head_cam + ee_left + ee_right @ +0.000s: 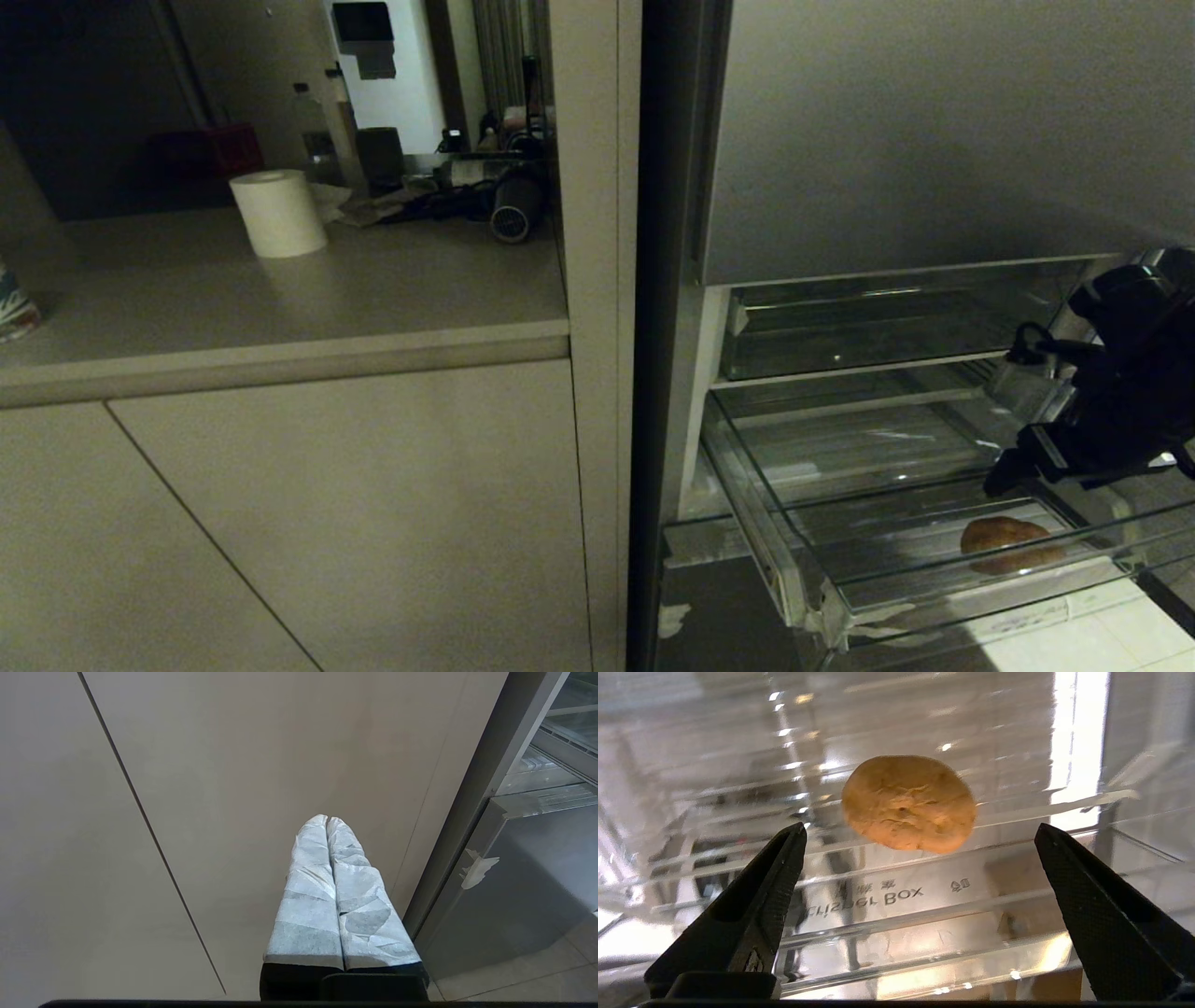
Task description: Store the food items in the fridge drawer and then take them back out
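My right gripper (920, 830): jaws spread wide, empty, poised above the fridge drawer (840, 597). Orange-brown food item (1010, 544): on drawer floor, 12 o'clock of the fingertips, untouched, open room all round. Left gripper (327, 821): closed, empty, facing the cabinet door (233, 765).

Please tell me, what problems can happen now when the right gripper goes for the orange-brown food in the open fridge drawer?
1. The orange-brown piece is flat and lies on the ribbed floor of the fridge drawer, so the fingers of the open right gripper may slide over it.
2. The right gripper hangs near the drawer's clear walls; these are hard to see, so it could knock one.
3. The left gripper is shut beside the cabinet door and cannot help.
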Motion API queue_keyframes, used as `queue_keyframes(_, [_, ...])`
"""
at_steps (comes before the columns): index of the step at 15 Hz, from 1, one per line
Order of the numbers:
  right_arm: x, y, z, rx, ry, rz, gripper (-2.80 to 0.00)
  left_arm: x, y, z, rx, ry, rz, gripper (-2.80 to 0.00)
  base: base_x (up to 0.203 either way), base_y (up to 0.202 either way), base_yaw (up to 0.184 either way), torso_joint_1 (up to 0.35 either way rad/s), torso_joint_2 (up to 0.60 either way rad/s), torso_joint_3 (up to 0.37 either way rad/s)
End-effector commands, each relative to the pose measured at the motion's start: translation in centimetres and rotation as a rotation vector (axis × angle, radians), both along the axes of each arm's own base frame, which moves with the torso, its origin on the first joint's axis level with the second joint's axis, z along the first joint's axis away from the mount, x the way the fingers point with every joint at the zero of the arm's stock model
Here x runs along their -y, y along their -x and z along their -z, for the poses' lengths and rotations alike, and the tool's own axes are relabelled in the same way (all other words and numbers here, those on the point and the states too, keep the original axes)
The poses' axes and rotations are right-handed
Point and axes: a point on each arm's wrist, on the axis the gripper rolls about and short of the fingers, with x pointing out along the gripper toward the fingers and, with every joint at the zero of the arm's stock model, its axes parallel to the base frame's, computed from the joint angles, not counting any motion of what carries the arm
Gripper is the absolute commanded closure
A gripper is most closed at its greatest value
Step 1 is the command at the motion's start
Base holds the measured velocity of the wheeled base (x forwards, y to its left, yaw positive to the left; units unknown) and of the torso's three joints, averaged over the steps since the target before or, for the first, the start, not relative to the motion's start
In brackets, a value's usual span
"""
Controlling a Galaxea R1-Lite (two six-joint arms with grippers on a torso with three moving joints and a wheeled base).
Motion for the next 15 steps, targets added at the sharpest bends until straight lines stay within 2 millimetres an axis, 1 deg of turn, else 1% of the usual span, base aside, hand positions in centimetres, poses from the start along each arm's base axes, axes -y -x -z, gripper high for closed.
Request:
queue_keyframes(1, [0.3,-1.9,1.2,-0.106,-0.022,-0.005,-2.8,0.0,0.0,0.0,-0.001,0.0,0.0,0.0,0.0,0.0,0.0,0.0,0.0,0.0])
queue_keyframes(3, [0.4,-2.1,1.6,-0.164,-0.031,-0.009,-2.8,0.0,0.0,0.0,-0.001,0.0,0.0,0.0,0.0,0.0,0.0,0.0,0.0,0.0])
queue_keyframes(5, [0.4,-2.3,2.2,-0.186,-0.031,-0.008,-2.8,0.0,0.0,0.0,-0.001,0.0,0.0,0.0,0.0,0.0,0.0,0.0,0.0,0.0])
queue_keyframes(9, [0.6,-2.5,4.1,-0.249,-0.043,-0.001,-2.8,0.0,0.0,0.0,-0.001,0.0,0.0,0.0,0.0,0.0,0.0,0.0,0.0,0.0])
queue_keyframes(12, [0.9,-3.4,5.9,-0.293,-0.053,0.005,-2.8,0.0,0.0,0.0,-0.001,0.0,0.0,0.0,0.0,0.0,0.0,0.0,0.0,0.0])
queue_keyframes(15, [0.9,-3.6,6.6,-0.303,-0.055,0.005,-2.8,0.0,0.0,0.0,-0.001,0.0,0.0,0.0,0.0,0.0,0.0,0.0,0.0,0.0])
